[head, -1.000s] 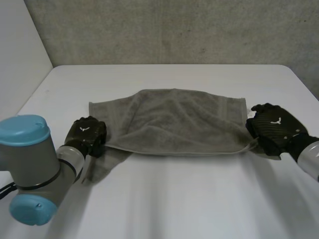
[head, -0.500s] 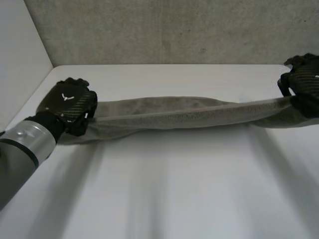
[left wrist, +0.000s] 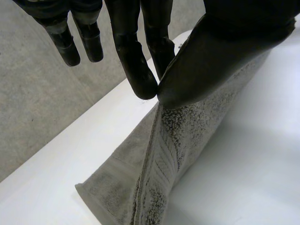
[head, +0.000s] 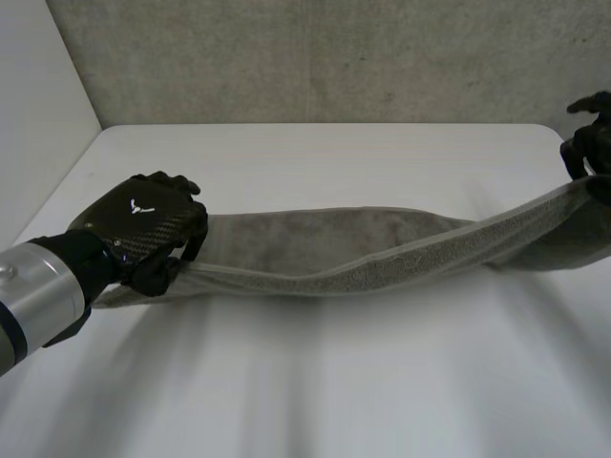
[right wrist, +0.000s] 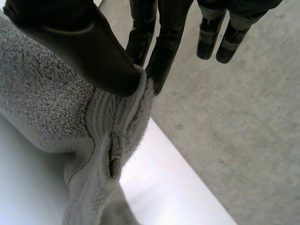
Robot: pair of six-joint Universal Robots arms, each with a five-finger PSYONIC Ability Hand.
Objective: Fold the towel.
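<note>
Grey towel (head: pixel 363 250) hangs slack between left robot hand (head: pixel 143 224) and right robot hand (head: pixel 590 143), each pinching 1 end; shallow pinch may slip, dropping towel.

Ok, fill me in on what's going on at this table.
The robot is working on a grey towel, holding it by both ends. The left robot hand pinches one end between thumb and fingers, and the right robot hand pinches the other end the same way, held higher near the table's far right corner. The towel stretches between them as a long sagging band, with its lower part seeming to rest on the white table. It is not yet laid down folded.
</note>
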